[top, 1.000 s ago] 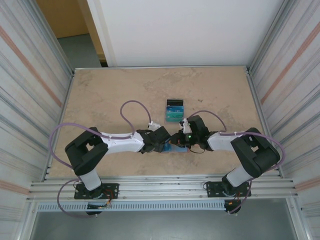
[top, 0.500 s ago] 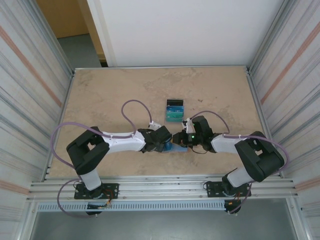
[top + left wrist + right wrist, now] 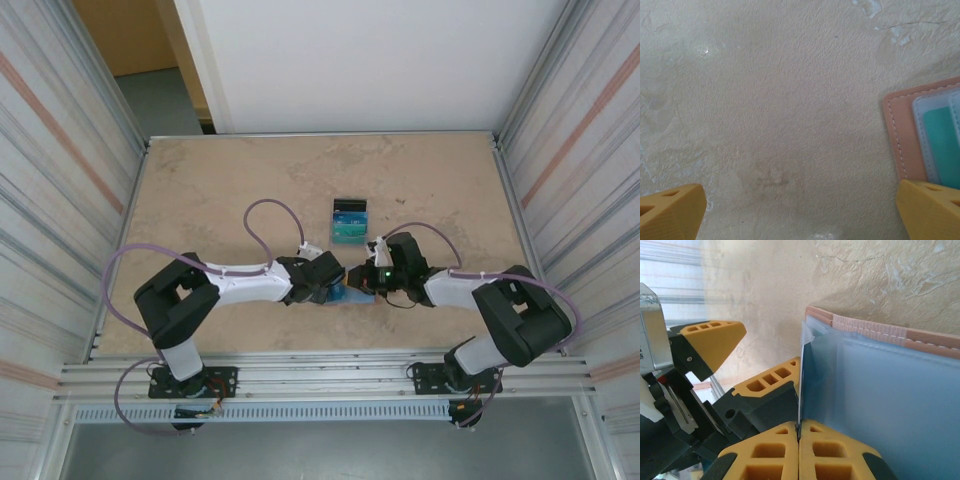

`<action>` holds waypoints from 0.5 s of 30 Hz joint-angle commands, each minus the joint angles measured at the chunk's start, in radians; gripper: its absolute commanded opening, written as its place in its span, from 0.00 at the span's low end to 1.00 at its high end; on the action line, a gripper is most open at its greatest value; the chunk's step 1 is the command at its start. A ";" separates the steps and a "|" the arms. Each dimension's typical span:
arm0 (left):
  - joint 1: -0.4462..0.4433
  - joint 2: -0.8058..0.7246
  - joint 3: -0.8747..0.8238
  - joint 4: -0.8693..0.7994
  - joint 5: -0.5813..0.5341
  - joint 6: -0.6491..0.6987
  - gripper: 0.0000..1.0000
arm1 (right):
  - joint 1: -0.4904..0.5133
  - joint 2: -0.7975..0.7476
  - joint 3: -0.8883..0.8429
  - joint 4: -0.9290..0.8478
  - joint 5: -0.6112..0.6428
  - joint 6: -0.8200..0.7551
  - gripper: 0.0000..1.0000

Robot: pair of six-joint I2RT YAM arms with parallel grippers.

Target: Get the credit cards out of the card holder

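One left gripper (image 3: pixel 338 288), one right gripper (image 3: pixel 359 284), one card holder (image 3: pixel 902 136), one upright stand (image 3: pixel 350 220), several visible credit cards (image 3: pixel 943 136).

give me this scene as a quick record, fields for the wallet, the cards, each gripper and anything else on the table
card holder: pinkish-brown leather bifold wallet, open, light-blue panels showing, between the two grippers
credit cards: teal plastic card, behind a light-blue panel of the wallet; others in the upright stand
left gripper: open, low over the table, one fingertip at the wallet's edge
right gripper: shut on a thin blue edge of the wallet; card or panel, cannot tell
other: small black-backed upright stand, beyond the grippers
surface: tan stone-look table
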 commanded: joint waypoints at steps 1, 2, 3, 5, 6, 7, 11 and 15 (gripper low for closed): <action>-0.004 0.057 -0.007 -0.008 0.027 -0.023 0.99 | -0.014 -0.041 -0.008 0.006 -0.024 0.002 0.05; -0.004 0.055 -0.007 -0.007 0.029 -0.023 0.99 | -0.017 -0.046 -0.009 0.001 -0.024 0.000 0.05; -0.004 0.056 -0.007 -0.008 0.029 -0.022 0.99 | -0.021 -0.051 -0.011 -0.008 -0.022 -0.003 0.05; -0.004 0.054 -0.008 -0.010 0.027 -0.021 0.99 | -0.030 -0.063 -0.012 -0.032 -0.018 -0.013 0.05; -0.004 0.052 -0.008 -0.010 0.026 -0.022 0.99 | -0.033 -0.070 -0.012 -0.046 -0.015 -0.019 0.05; -0.005 0.052 -0.007 -0.011 0.025 -0.021 0.99 | -0.036 -0.076 -0.012 -0.059 -0.011 -0.024 0.05; -0.005 0.048 -0.007 -0.013 0.023 -0.022 0.99 | -0.053 -0.115 -0.007 -0.132 0.010 -0.057 0.04; -0.004 0.033 -0.008 -0.014 0.031 -0.021 0.99 | -0.056 -0.166 0.003 -0.236 0.060 -0.105 0.01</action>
